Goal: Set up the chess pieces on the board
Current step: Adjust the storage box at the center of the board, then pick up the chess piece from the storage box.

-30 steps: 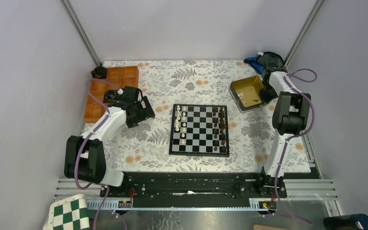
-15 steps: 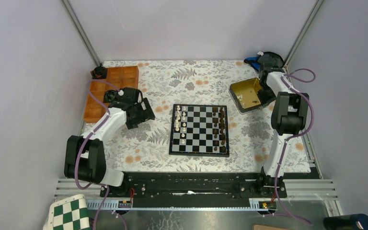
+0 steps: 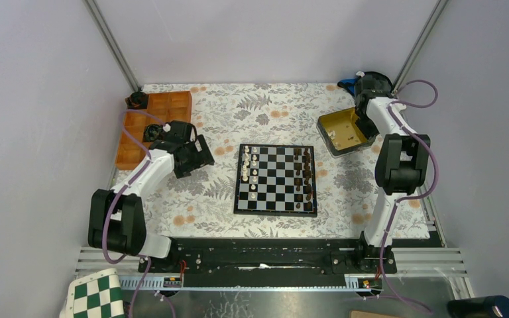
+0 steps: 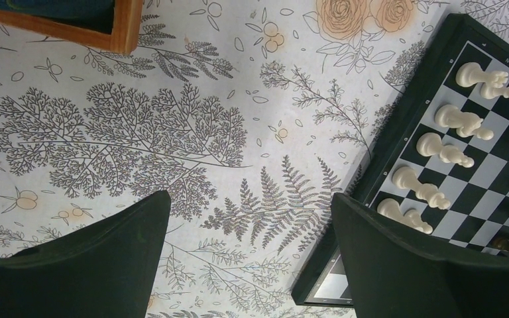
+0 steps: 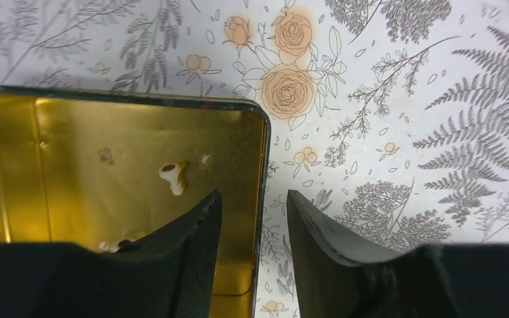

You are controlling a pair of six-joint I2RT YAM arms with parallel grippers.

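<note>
The board [image 3: 276,179] lies mid-table. Cream chess pieces [image 3: 252,169] stand in its left columns, and several of them [image 4: 454,121] show at the right of the left wrist view. More cream pieces [image 5: 173,177] lie inside a gold tin [image 3: 344,129] at the back right. My right gripper [image 5: 253,193] is open and straddles the tin's right wall [image 5: 265,165], one finger inside and one outside, holding nothing. It shows at the tin's far edge [image 3: 366,124] in the top view. My left gripper [image 4: 248,199] hangs open and empty over the cloth, left of the board [image 4: 397,165].
Dark brown pieces [image 3: 303,173] fill the board's right columns. An orange wooden tray [image 3: 152,122] sits at the back left, its corner [image 4: 116,26] visible from the left wrist. A blue and black object [image 3: 351,84] is in the back right corner. A green-and-white checkered board [image 3: 96,295] lies below the arm rail.
My right gripper's jaws have parted from nearly shut to open at the tin's wall, and the tin has stayed in place. The left arm has not moved.
</note>
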